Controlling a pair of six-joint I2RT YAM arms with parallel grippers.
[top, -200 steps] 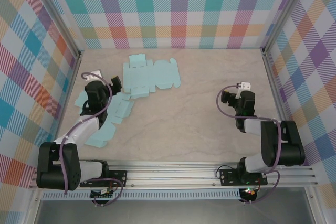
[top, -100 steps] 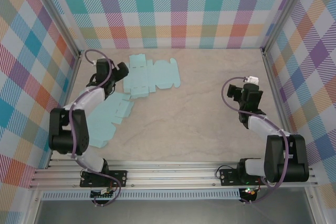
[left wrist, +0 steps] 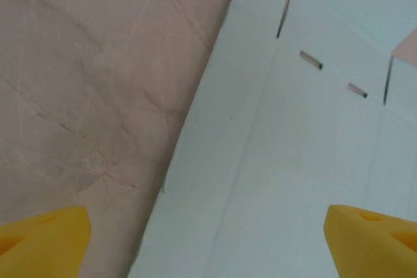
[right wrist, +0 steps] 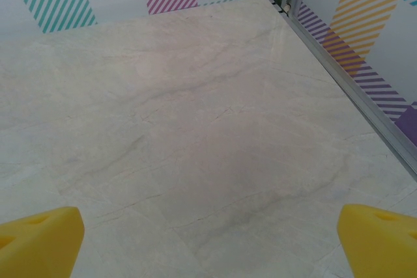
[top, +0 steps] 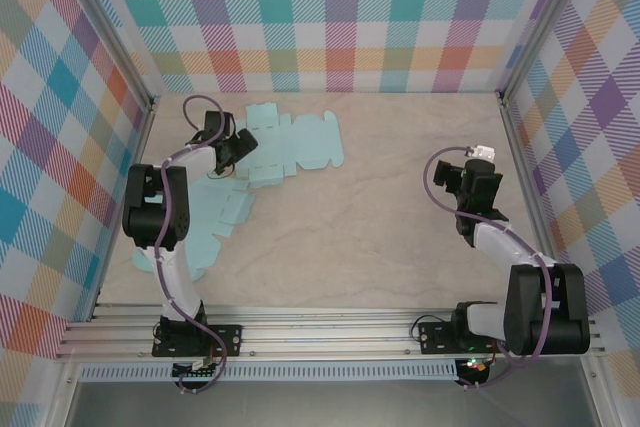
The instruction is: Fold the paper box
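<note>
L gripper [left wrist: 205, 242] is at the back-left of the table [top: 350, 237], jaws spread wide w/ nothing between them. On the wrist cam one yellow fingertip [left wrist: 42, 239] sits over bare tabletop and the other over light-blue paper, w/ the box [top: 295, 144] edge running diagonally btwn them. Can't tell if the tips touch the paper tbh. Box is unfolded, lying flat near the back wall, left of centre, flaps out, a couple of small slots [left wrist: 311, 60] showing. 2nd blank [top: 205, 232] is flat too, nearer along the left side, its far end just beside the box & partly under the L arm. R gripper [right wrist: 208, 242] is well apart on the right side, also wide open & empty, over bare table near the rail [right wrist: 345, 89].
</note>
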